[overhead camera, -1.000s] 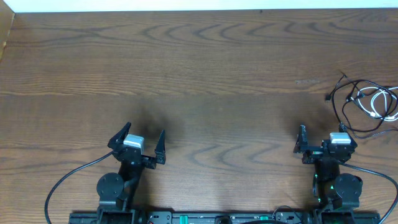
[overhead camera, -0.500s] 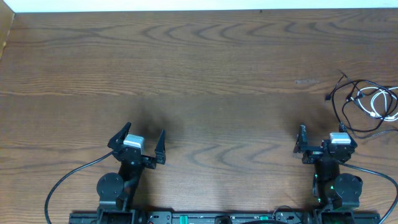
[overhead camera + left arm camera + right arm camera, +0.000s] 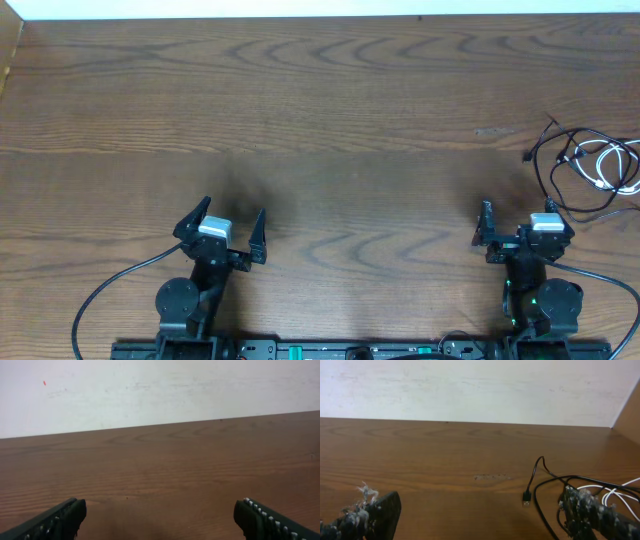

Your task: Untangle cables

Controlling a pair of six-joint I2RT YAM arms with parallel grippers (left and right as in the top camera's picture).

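Note:
The cables lie tangled at the table's far right edge: a thin black cord (image 3: 527, 157) in loose loops and a white cord (image 3: 606, 146) coiled inside them. In the right wrist view the black cord (image 3: 536, 495) ends in a USB plug (image 3: 526, 498), and the white cord (image 3: 592, 487) shows behind the right finger. My right gripper (image 3: 518, 215) is open, just below and left of the tangle, touching nothing. At the lower left, far from the cables, my left gripper (image 3: 232, 212) is open too. The left wrist view shows bare wood between its fingers (image 3: 60, 519).
The wooden table (image 3: 320, 110) stretches out ahead of both grippers to a white wall (image 3: 470, 385) at the far edge. A side panel (image 3: 629, 410) rises at the right end. Thick black arm cables (image 3: 100, 295) trail by the bases.

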